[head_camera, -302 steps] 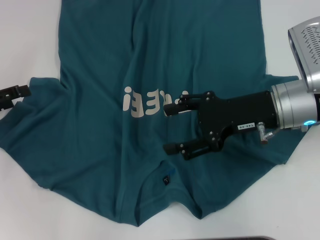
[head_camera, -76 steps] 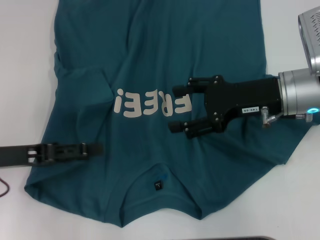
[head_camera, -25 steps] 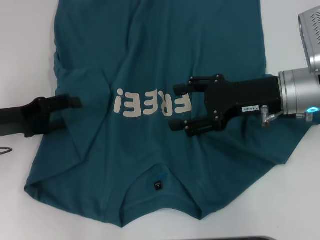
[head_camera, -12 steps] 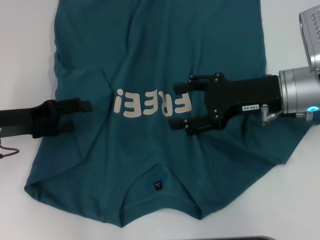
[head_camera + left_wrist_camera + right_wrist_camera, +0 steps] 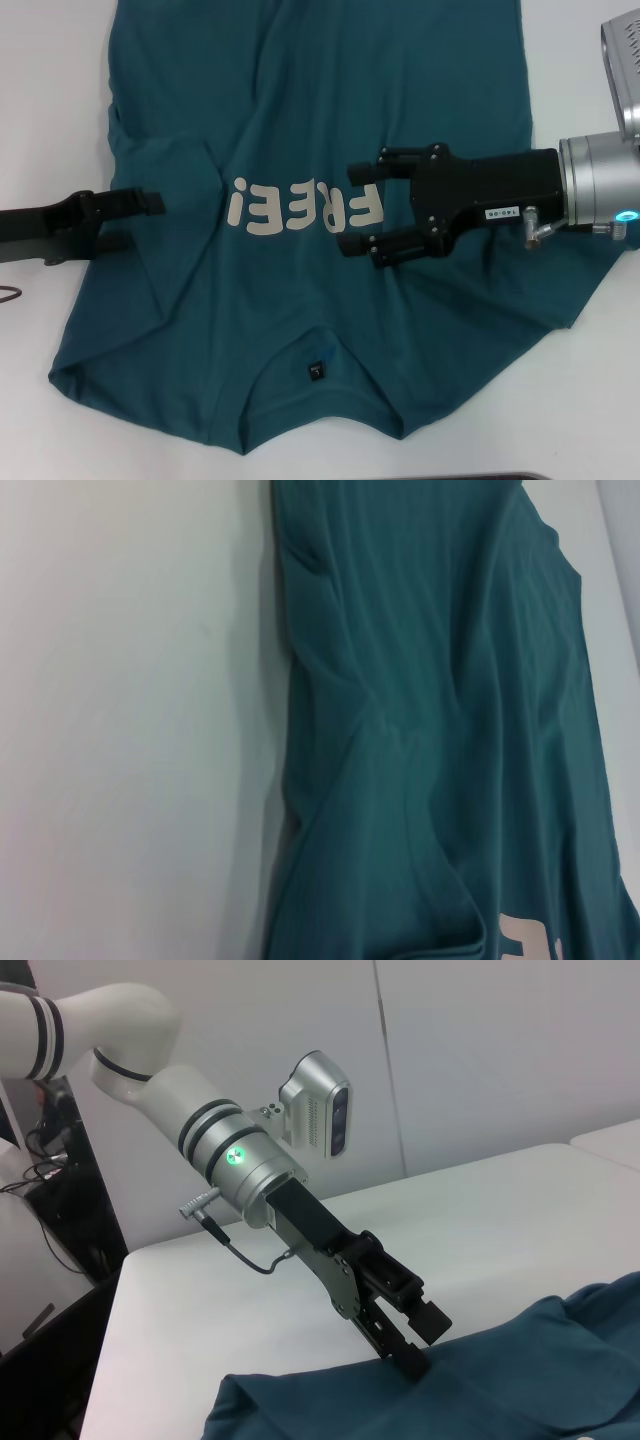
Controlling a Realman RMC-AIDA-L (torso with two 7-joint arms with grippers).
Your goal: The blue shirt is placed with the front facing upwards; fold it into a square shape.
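The blue shirt [image 5: 330, 90] lies spread on the white table [image 5: 50, 100], front up, with off-white "FREE" lettering [image 5: 305, 208] on the chest and a small black neck tag [image 5: 316, 371] near the front edge. Its left sleeve is folded in over the body. My right gripper [image 5: 360, 207] hovers open over the lettering's right end, holding nothing. My left gripper [image 5: 133, 221] is open at the shirt's left edge, level with the lettering; in the right wrist view the left gripper [image 5: 418, 1340] meets the cloth edge. The left wrist view shows the shirt [image 5: 450, 730] creased beside bare table.
The white table [image 5: 120, 730] shows on both sides of the shirt. A thin dark cable [image 5: 6, 294] lies at the far left edge. A dark strip [image 5: 500, 477] runs along the front edge of the head view.
Over twelve seconds the shirt's left sleeve went from spread out to folded in. In the last half second my left gripper drew back slightly to the left. The right gripper hardly moved.
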